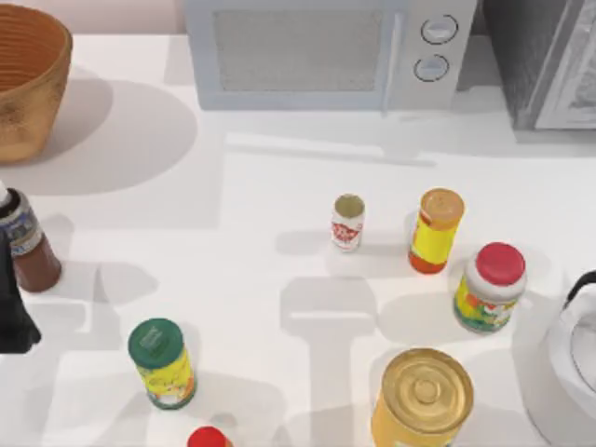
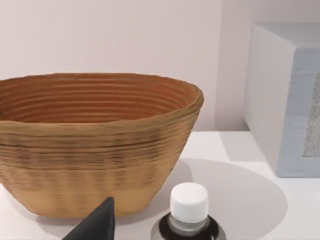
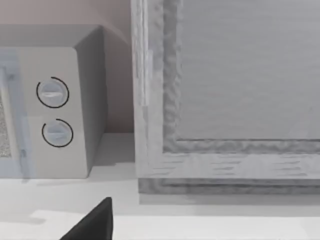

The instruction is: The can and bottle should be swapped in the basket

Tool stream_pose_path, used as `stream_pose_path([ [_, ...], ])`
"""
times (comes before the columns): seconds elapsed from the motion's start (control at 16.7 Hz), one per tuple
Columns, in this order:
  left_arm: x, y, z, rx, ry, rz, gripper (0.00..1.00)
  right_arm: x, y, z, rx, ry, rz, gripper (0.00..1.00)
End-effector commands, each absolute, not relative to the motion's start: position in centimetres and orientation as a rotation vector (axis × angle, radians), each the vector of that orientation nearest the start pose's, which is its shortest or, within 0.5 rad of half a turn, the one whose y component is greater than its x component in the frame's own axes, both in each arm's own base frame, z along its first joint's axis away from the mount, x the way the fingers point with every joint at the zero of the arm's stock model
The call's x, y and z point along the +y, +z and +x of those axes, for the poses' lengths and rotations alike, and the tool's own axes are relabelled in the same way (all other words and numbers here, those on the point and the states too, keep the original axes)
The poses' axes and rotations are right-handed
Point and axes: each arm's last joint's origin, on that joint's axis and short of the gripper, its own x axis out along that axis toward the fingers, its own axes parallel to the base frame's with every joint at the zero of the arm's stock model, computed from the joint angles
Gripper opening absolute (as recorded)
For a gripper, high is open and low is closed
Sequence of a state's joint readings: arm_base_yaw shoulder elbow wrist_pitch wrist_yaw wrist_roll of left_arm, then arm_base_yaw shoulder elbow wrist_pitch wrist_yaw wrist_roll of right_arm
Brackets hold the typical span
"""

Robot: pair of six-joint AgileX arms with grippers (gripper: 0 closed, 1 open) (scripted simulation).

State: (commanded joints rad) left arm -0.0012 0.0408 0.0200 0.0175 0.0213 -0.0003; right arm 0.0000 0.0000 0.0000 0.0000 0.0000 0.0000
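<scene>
The wicker basket (image 1: pixel 28 79) stands at the table's back left corner, and nothing shows inside it in the left wrist view (image 2: pixel 95 140). The dark reddish-brown bottle (image 1: pixel 26 244) with a white cap (image 2: pixel 189 200) stands upright on the table in front of the basket. My left gripper (image 1: pixel 13 312) is at the left edge just in front of the bottle, open, and one dark finger (image 2: pixel 97 225) stands apart from it. The small white-and-red can (image 1: pixel 347 222) stands upright mid-table. My right arm (image 1: pixel 570 363) is parked at the right edge, its gripper open with one finger (image 3: pixel 95 222) showing.
A microwave (image 1: pixel 326 51) lines the back edge. A yellow bottle with an orange lid (image 1: pixel 436 229) stands right of the can, and a red-lidded jar (image 1: pixel 491 287) to the right of that bottle. A big yellow can (image 1: pixel 424 399), a green-lidded jar (image 1: pixel 163 363) and a red lid (image 1: pixel 207 438) stand along the front.
</scene>
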Motion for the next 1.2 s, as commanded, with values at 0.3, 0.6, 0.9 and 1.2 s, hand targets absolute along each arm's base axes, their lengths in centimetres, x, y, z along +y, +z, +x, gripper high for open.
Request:
stream_pose_path([
  [0.3,-0.1,16.0,10.6,0.000,0.000,0.000,1.00,-0.1,16.0,10.6,0.000,0.000,0.000,1.00],
  [0.6,-0.1,16.2,10.8,-0.002,-0.002,0.000,1.00,-0.1,16.0,10.6,0.000,0.000,0.000,1.00],
  [0.9,0.0,16.4,12.4,0.003,-0.007,0.003,1.00,-0.1,16.0,10.6,0.000,0.000,0.000,1.00],
  [1.2,0.1,14.6,15.2,0.075,-0.016,0.001,1.00,-0.1,16.0,10.6,0.000,0.000,0.000,1.00],
])
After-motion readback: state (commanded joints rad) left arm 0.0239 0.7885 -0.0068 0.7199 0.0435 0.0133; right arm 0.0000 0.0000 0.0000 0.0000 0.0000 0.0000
